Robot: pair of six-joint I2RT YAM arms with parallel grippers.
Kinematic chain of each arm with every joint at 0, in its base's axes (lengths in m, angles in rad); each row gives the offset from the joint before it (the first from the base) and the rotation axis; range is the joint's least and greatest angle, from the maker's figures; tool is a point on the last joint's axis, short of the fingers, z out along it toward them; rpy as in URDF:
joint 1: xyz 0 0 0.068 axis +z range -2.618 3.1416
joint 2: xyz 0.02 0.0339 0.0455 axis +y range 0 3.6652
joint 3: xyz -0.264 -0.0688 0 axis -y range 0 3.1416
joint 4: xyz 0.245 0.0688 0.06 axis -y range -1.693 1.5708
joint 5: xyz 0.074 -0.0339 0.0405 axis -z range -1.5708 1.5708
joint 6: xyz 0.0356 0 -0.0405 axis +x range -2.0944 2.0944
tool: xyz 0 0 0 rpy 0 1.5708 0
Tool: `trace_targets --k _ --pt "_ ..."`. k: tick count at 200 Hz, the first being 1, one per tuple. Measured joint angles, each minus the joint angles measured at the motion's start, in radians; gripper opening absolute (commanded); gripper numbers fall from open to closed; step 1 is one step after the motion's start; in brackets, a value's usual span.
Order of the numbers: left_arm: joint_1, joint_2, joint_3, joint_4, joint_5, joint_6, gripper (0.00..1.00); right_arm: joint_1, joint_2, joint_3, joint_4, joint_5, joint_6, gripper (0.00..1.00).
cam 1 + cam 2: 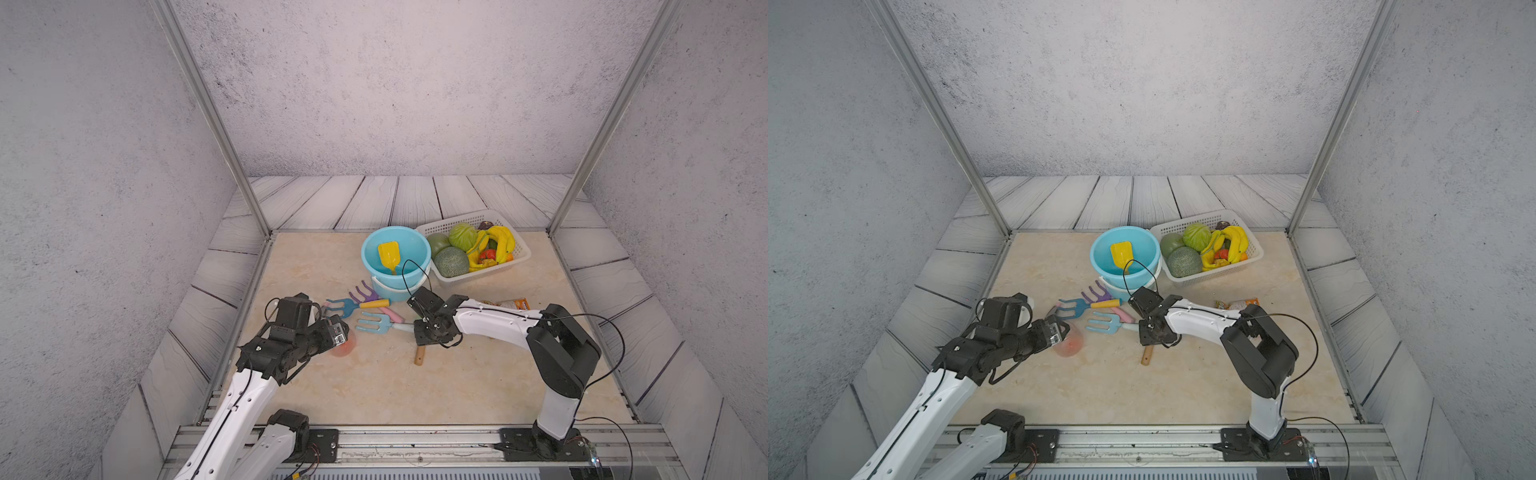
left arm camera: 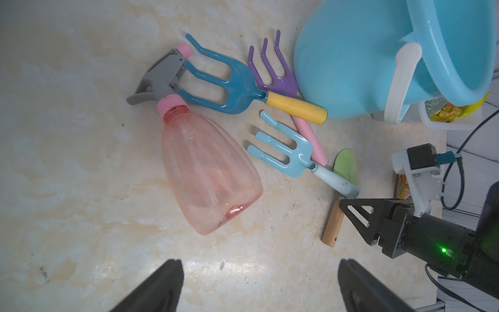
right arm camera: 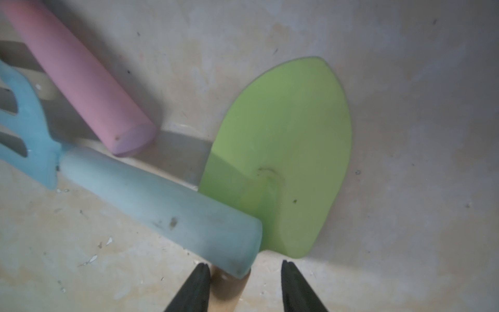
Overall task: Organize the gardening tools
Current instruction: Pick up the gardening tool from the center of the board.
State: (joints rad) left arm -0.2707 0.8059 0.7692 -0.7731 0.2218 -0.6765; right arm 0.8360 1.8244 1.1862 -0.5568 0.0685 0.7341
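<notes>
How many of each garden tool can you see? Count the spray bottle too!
Forks: 2 (teal fork, light-blue fork)
Rake: 1
Trowel: 1, in the bucket
Shovel: 1
Spray bottle: 1
Total: 6

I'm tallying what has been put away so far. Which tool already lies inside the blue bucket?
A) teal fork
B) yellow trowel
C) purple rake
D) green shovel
B: in both top views the trowel lies inside the bucket, its blade up against the inner wall.
</notes>
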Motion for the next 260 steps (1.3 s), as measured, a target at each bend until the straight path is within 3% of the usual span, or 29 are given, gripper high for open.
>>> trace_targets --k 148,203,260 --pt "0.0 0.006 0.0 0.009 0.002 -0.001 0.96 -0.017 0.004 -0.063 -0.014 0.1 0.014 0.43" --pt "0.0 0.012 0.002 0.006 0.003 -0.002 0.96 -0.045 -0.029 -0.101 -0.011 0.104 0.004 0.17" --pt "0.0 0.043 0.014 0.013 0.009 0.009 0.96 -0.108 -0.231 -0.153 -0.091 0.142 -0.04 0.12"
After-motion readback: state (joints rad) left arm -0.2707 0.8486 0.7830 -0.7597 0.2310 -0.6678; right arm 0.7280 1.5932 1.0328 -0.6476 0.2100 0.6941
